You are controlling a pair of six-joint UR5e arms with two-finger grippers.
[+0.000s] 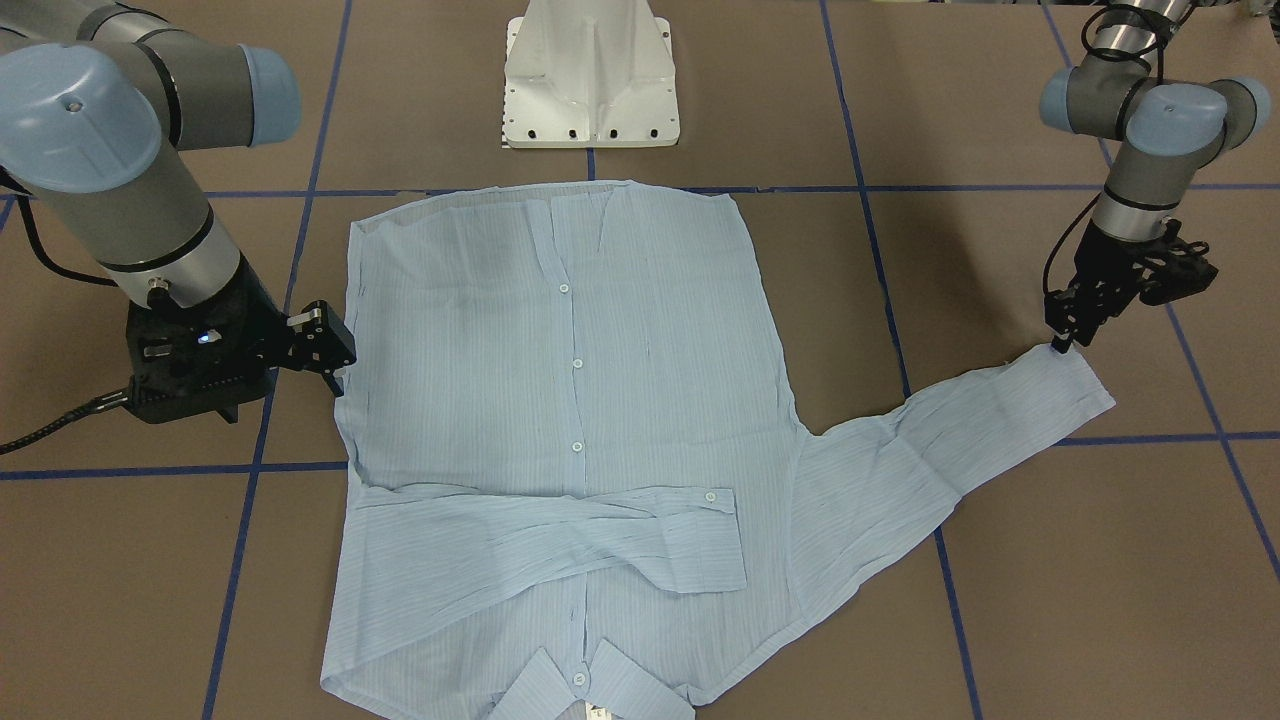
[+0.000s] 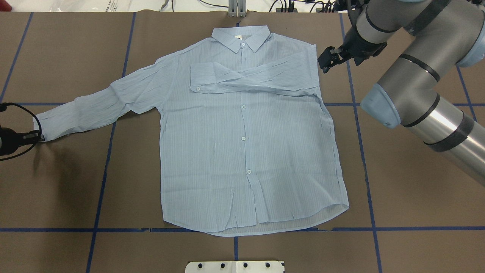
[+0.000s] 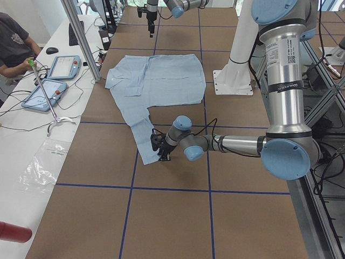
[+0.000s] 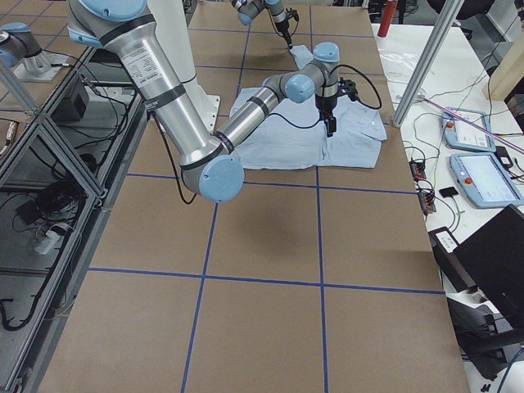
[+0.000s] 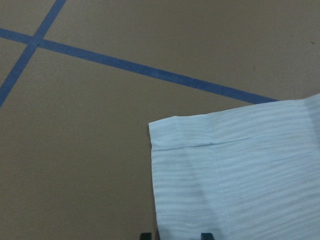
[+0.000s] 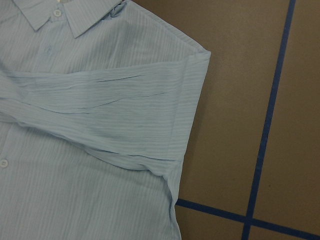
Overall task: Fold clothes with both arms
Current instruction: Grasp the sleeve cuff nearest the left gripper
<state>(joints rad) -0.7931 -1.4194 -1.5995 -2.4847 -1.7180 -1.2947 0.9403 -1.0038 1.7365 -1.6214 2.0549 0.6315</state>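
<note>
The light-blue shirt lies flat and buttoned on the brown table, collar at the far side from the robot. One sleeve is folded across the chest. The other sleeve stretches out toward the robot's left. My left gripper is low at that sleeve's cuff; in the left wrist view its two fingertips stand a little apart, open, with the cuff's edge between them. My right gripper hovers open beside the folded shoulder, holding nothing.
The white pedestal base stands at the robot's side of the shirt hem. Blue tape lines grid the table. A side bench with tablets, a seated person and an aluminium post lie beyond the table's far edge.
</note>
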